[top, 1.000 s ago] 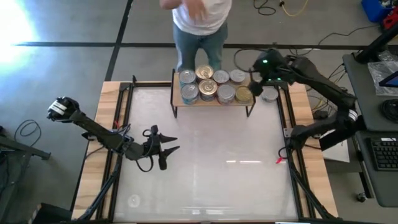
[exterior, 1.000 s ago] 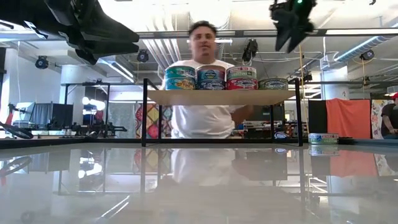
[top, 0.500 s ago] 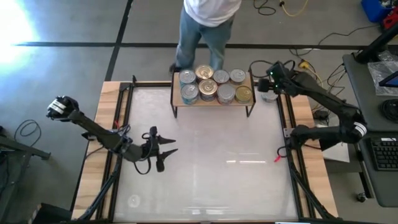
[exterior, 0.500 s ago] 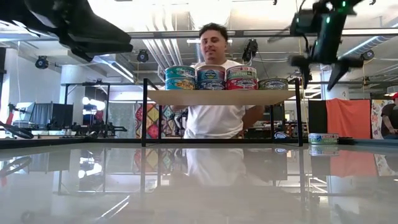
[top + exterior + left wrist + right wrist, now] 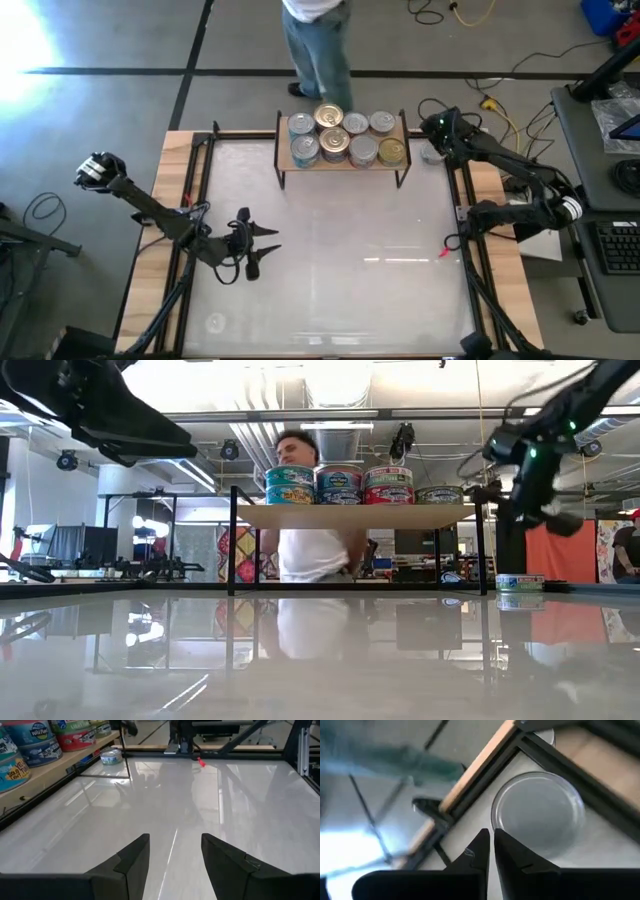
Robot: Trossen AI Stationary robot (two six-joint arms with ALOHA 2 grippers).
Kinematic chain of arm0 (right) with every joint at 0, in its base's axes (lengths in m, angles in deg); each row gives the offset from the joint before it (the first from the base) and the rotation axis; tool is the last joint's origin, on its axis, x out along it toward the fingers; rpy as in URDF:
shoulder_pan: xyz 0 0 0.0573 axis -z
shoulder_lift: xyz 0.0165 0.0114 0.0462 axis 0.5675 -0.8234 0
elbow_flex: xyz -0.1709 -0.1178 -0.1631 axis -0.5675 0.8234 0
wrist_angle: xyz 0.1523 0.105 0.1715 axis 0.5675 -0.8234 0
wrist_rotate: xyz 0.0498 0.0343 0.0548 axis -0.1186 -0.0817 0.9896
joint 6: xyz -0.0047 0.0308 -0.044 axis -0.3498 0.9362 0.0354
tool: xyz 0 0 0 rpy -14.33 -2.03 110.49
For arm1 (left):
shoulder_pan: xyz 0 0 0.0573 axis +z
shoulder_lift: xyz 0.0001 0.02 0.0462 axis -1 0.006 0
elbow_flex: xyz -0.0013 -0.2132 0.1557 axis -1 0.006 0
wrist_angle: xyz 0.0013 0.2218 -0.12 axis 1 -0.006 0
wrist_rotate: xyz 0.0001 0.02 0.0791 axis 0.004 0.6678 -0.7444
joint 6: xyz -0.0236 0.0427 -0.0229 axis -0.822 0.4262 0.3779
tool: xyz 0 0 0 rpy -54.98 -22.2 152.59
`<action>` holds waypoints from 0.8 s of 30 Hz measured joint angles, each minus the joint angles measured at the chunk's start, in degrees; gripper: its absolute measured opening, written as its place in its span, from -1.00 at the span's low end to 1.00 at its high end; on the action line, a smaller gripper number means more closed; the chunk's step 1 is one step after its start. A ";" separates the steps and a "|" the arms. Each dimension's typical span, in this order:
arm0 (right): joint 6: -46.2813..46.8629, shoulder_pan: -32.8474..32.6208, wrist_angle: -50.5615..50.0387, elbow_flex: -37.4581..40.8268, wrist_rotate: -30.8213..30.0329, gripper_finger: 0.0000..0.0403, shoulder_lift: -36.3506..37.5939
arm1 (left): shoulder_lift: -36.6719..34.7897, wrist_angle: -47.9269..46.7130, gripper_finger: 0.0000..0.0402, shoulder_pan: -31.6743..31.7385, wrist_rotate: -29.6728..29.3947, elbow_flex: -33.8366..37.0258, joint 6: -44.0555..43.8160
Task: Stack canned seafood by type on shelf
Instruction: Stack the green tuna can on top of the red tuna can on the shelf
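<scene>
Lowered since before, the right gripper (image 5: 491, 851), its fingers now pressed together and empty, hangs over 1 round silver-topped tin (image 5: 538, 813) beside the shelf (image 5: 343, 161). That light-wood board on thin black legs carries more than 8 tins (image 5: 335, 138). Left gripper (image 5: 174, 865) stays spread mid-table.

A smooth silver metal lid is being shown on the tin (image 5: 538, 813) just ahead of the right gripper (image 5: 491, 851). The bench (image 5: 210, 795) is appearing glossy white and mirror-like, edged in pale wood. The shelf (image 5: 355, 516) is being seen as matt light wood on black metal legs.
</scene>
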 joint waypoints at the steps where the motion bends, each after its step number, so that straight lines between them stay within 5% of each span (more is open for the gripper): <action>1: 2.22 0.46 3.45 1.95 0.04 -0.94 -0.48 | 0.00 -0.01 -0.18 0.00 -0.02 0.00 -0.10; 7: 10.12 3.41 16.85 9.87 0.11 -0.95 -3.73 | -0.68 -1.73 -0.18 1.70 1.28 0.00 0.75; 12: 10.22 3.25 18.71 10.99 -2.51 -0.95 -6.05 | -2.78 -5.87 -0.18 6.48 7.28 -0.04 0.18; 17: 7.90 -0.42 16.32 10.87 -2.70 -0.96 -5.91 | -5.42 -10.92 -0.18 8.84 7.69 0.00 0.27; 24: 18.74 -12.00 1.17 10.73 -8.83 -0.96 -3.34 | -10.49 -13.53 -0.18 8.46 7.80 -0.02 0.35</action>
